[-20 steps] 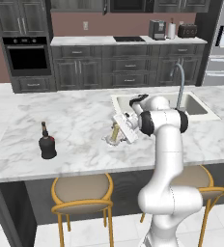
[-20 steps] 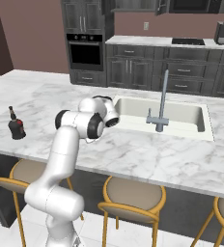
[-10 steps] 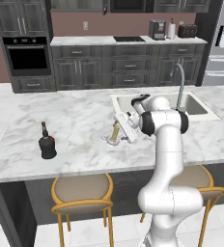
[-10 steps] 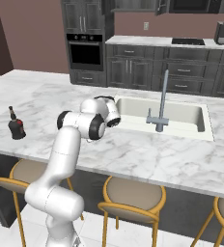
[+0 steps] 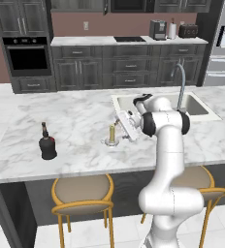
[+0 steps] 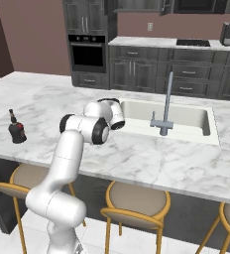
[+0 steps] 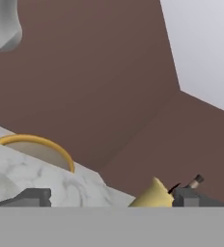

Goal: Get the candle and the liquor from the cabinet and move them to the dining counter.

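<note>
From the left base view, the candle (image 5: 112, 134) stands upright on its small silvery base on the marble tabletop (image 5: 75, 121), a little in front of the sink (image 5: 194, 107). The claw (image 5: 125, 127) is just beside the candle on its right, turned sideways toward it, with its jaws spread wide. From here I cannot tell whether a finger touches the candle; nothing is pinched. The black bottle (image 5: 47, 145) stands upright near the front edge of the same tabletop, well apart from the candle to the left. A round stool (image 5: 82, 193) sits below that edge.

From the right base view, the bottle (image 6: 16, 130) is at the far left of the tabletop (image 6: 151, 158). The arm's wrist bends down near the sink's (image 6: 186, 121) left rim, beside the faucet (image 6: 164, 111), and it hides the candle and the claw.

In the hand view, the picture is rolled. The claw (image 7: 109, 198) has its two dark fingertips (image 7: 34, 197) far apart at the bottom edge. The yellowish candle (image 7: 152, 195) rises just beside the right-hand tip, and the bottle's cap (image 7: 195, 182) peeks out beyond it. Marble tabletop (image 7: 61, 181) and a stool's rim (image 7: 36, 144) lie to the left.
</note>
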